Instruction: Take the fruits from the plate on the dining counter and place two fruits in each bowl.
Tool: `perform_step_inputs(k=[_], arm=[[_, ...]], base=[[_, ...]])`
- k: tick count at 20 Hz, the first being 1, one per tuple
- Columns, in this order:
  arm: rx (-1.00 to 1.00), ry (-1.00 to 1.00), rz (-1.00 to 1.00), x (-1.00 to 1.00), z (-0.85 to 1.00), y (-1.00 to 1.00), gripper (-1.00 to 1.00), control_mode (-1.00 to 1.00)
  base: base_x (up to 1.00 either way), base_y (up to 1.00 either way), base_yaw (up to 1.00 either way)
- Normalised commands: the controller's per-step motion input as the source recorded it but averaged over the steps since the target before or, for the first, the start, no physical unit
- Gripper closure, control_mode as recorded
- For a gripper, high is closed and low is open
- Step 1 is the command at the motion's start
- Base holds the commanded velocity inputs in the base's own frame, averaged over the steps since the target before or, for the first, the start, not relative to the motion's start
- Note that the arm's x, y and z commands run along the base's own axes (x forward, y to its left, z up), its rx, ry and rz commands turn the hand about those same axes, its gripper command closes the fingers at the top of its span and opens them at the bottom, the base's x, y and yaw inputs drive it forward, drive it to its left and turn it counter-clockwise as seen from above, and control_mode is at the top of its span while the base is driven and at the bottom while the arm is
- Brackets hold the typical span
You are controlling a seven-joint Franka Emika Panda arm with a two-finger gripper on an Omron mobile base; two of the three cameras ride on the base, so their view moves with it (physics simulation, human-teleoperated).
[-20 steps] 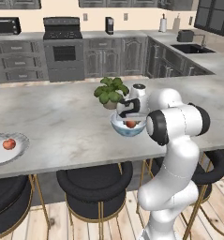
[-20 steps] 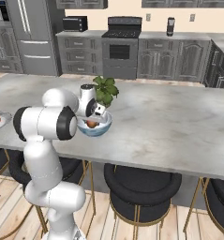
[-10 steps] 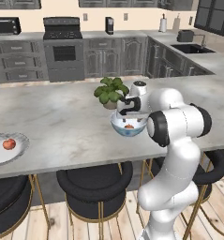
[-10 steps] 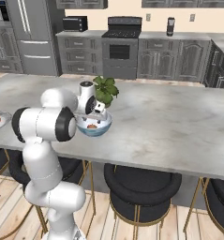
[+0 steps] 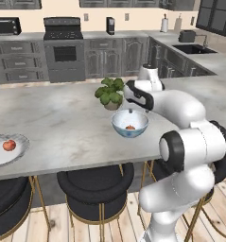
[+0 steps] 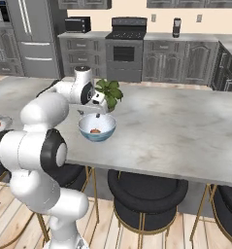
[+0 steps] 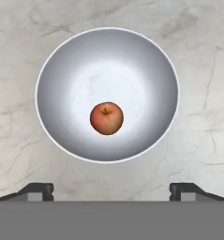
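Note:
On the dining counter (image 5: 62, 113) stands the white bowl with a light-blue outside (image 5: 119, 128), holding one red-orange fruit (image 5: 130, 127). My gripper (image 5: 130, 112) hangs open just above that bowl, nothing between its fingers. From the hand view I look straight down into the bowl (image 7: 66, 84) at the fruit (image 7: 106, 118), with the gripper (image 7: 111, 190) wide open. From the right, the bowl (image 6: 105, 132), its fruit (image 6: 94, 131) and the gripper (image 6: 89, 114) show the same. Far left, the plate (image 5: 20, 139) carries one fruit (image 5: 9, 145); the plate (image 6: 5, 120) sits at the picture's left edge.
A potted green plant (image 5: 110, 92) stands on the counter right behind the bowl, close to my hand. Black round stools (image 5: 95, 182) line the counter's near side. Bare marbled counter (image 6: 175, 126) stretches to the right of the bowl and between the bowl and the plate.
My hand has risen a little from the bowl's mouth. The fruit stays lying in the bowl, and the plate with its fruit has not moved.

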Motion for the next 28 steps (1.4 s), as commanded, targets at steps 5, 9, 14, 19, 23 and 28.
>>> perform_step_inputs(k=[5,9,14,19,23,28], arm=[[0.0,0.0,0.0,-1.0,0.75,-0.01,-1.0,-1.0],[0.0,0.0,0.0,-0.92,0.52,-0.02,-1.0,-1.0],[0.0,0.0,0.0,-0.78,0.16,-0.16,-1.0,-1.0],[0.0,0.0,0.0,-0.34,0.0,-0.21,-1.0,1.0],[0.0,0.0,0.0,0.0,0.0,0.0,-1.0,1.0],[0.0,0.0,0.0,0.0,0.0,0.0,-1.0,1.0]], base=[[0.0,0.0,0.0],[0.0,0.0,0.0],[0.0,0.0,0.0],[-0.07,-0.02,0.0],[-0.47,0.56,0.0],[-0.48,1.0,0.0]])
